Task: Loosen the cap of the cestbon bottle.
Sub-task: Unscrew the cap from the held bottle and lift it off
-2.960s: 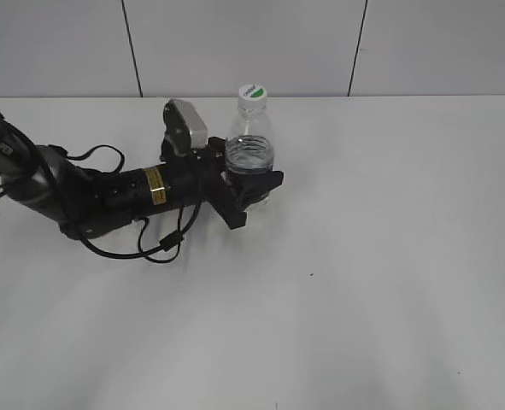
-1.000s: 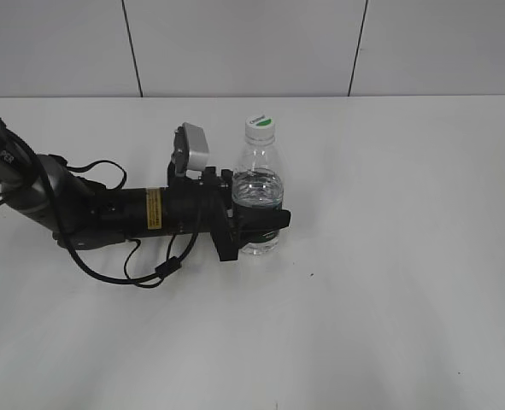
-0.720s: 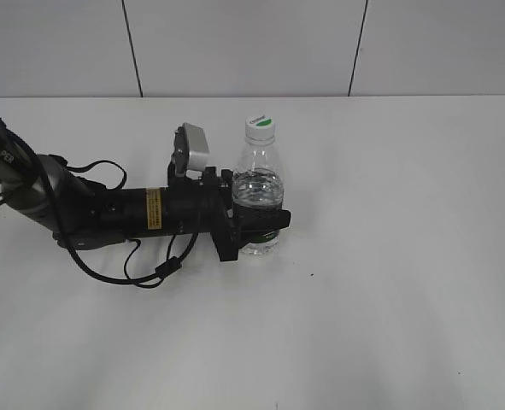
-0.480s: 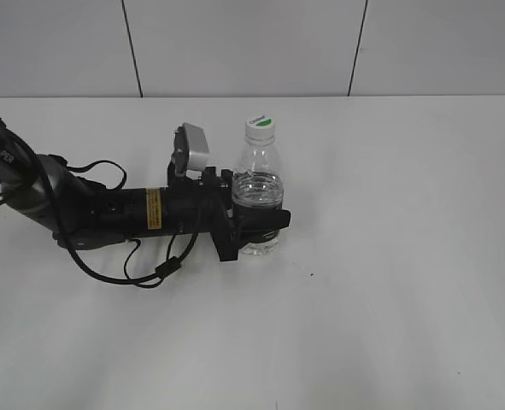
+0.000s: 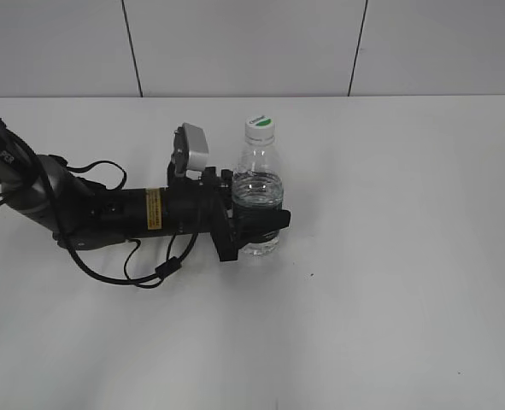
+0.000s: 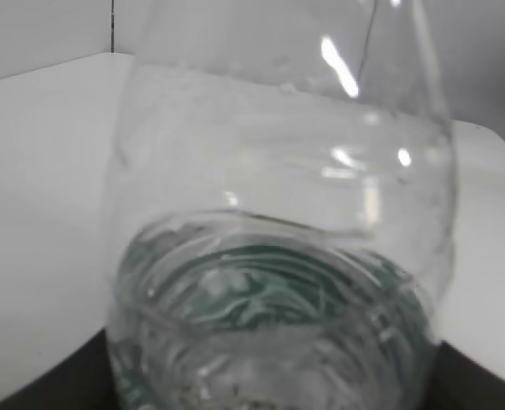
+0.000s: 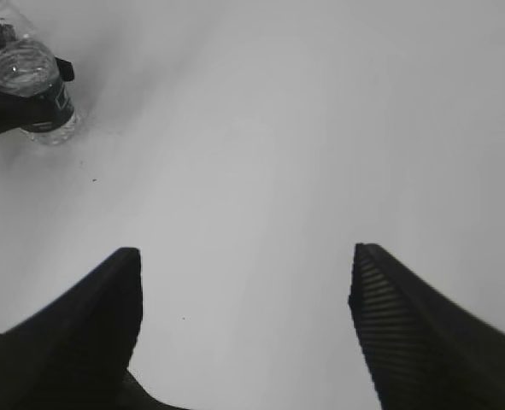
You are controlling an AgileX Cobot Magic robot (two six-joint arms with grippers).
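Observation:
The cestbon bottle (image 5: pixel 257 195) stands upright on the white table, clear, with water and a dark green label low down. Its white cap (image 5: pixel 260 127) with a green patch sits on top. My left gripper (image 5: pixel 259 224) is shut on the bottle's lower body from the left. In the left wrist view the bottle (image 6: pixel 278 256) fills the middle of the frame and the dark fingers show at the bottom on both sides of it. My right gripper (image 7: pixel 243 260) is open and empty above bare table, out of the exterior view. The right wrist view shows the bottle (image 7: pixel 32 81) far off at top left, with the cap cut off by the frame edge.
The left arm (image 5: pixel 107 209) lies low across the table's left side with loose black cables (image 5: pixel 149 260). A grey panelled wall (image 5: pixel 252 47) runs behind the table's back edge.
Over three seconds my left gripper carried the bottle forward and slightly right, and still holds it. In the last second nothing has visibly moved.

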